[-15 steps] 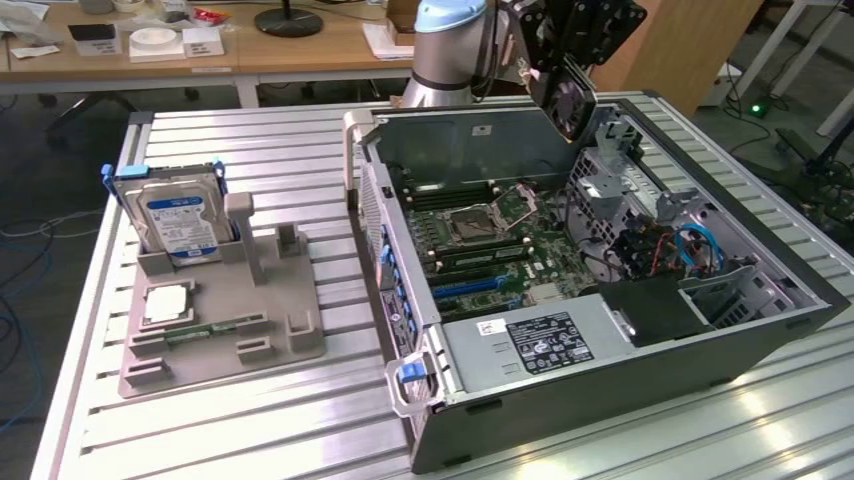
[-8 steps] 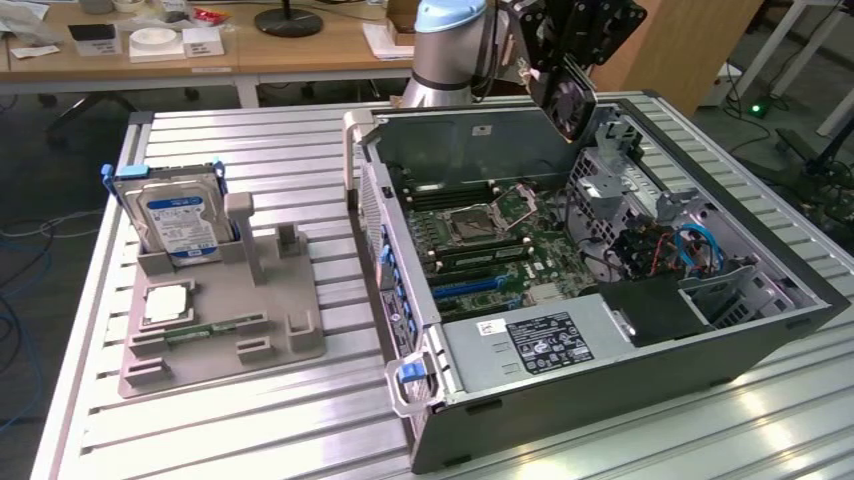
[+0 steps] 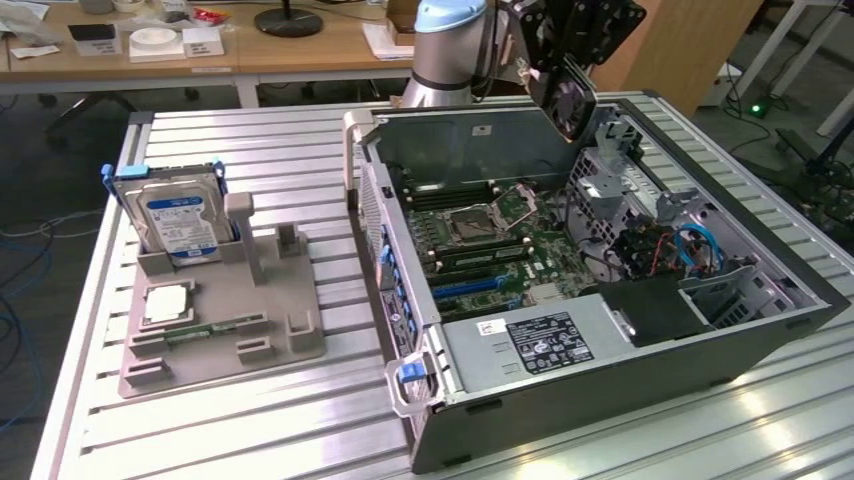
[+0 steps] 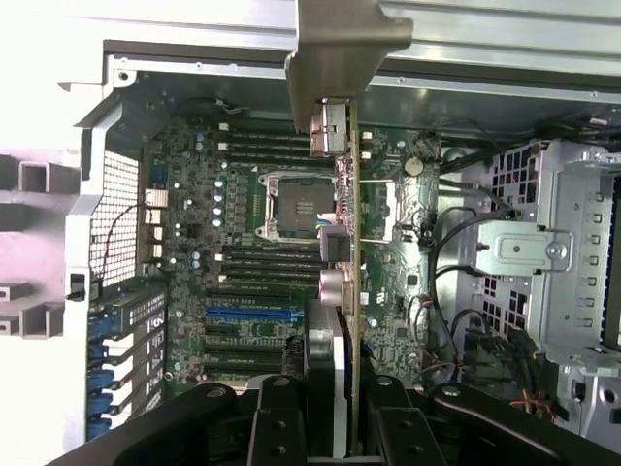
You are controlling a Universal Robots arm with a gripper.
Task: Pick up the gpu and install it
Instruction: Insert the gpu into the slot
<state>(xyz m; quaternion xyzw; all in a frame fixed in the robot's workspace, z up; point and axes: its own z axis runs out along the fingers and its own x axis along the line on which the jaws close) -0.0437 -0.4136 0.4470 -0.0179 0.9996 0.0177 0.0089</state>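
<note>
Fig. My claw [image 3: 559,62] gripping the gpu [image 3: 567,102] above the open case [image 3: 747,340].
My part-closed fingers [image 4: 277,422] pinch the card edge-on. Its long axis runs straight out from my claw, bracket [image 4: 347,49] end farthest, roughly level above the motherboard [image 4: 243,252].

Your gpu [image 3: 566,95] has a dull silvery metal bracket [image 4: 340,49]; the ribbed table [image 3: 200,430] shines metallic; the grey tray [image 3: 234,310] looks matt plastic.
</note>
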